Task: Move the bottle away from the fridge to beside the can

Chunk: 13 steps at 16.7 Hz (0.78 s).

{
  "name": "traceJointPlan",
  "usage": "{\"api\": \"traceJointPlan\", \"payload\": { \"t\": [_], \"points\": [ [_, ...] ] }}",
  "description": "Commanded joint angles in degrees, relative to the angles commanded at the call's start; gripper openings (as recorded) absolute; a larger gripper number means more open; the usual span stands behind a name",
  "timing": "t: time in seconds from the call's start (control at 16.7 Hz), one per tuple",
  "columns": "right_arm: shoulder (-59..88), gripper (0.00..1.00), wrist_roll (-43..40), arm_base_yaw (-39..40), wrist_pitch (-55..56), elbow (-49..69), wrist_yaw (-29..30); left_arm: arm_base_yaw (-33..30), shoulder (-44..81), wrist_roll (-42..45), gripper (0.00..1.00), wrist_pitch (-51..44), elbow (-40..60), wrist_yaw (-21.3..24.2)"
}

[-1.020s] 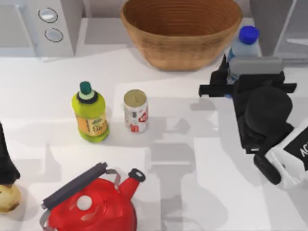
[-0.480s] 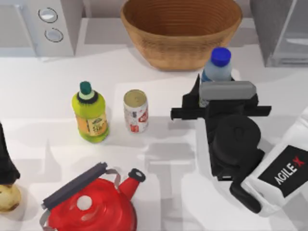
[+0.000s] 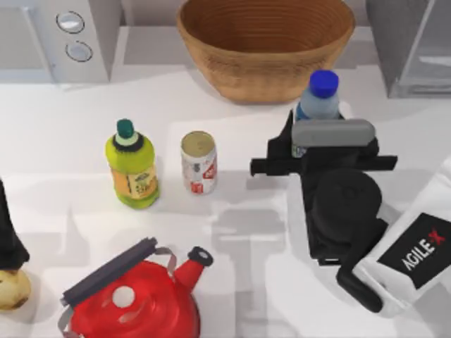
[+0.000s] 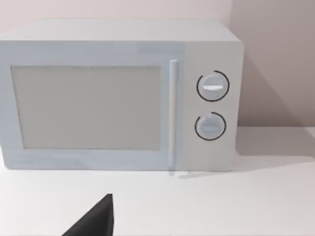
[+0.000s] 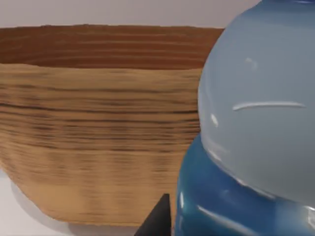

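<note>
Toppling of the bottle (image 3: 318, 98), clamped in the right gripper's (image 3: 320, 137) closed jaws, is risked if the can (image 3: 199, 163) is clipped.

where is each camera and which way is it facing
Top view: above the table, looking down at the can, basket and microwave; the right hand holds the bottle, the left arm sits at the left edge.
Left wrist view: low, facing the microwave; a dark fingertip shows.
Right wrist view: close behind the bottle, facing the basket.
Shared: top and right wrist views both show bottle and basket.
</note>
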Motion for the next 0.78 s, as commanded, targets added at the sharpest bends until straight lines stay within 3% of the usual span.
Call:
{"api": "traceJointPlan", "payload": {
  "t": [0.72,0.78],
  "points": [
    [0.00,0.98,0.00,0.00,0.00,0.00,0.00,0.00,0.00,0.00,1.00,0.00,0.00,0.00],
    [0.00,1.00,0.00,0.00,0.00,0.00,0.00,0.00,0.00,0.00,1.00,0.00,0.00,0.00]
  ]
}}
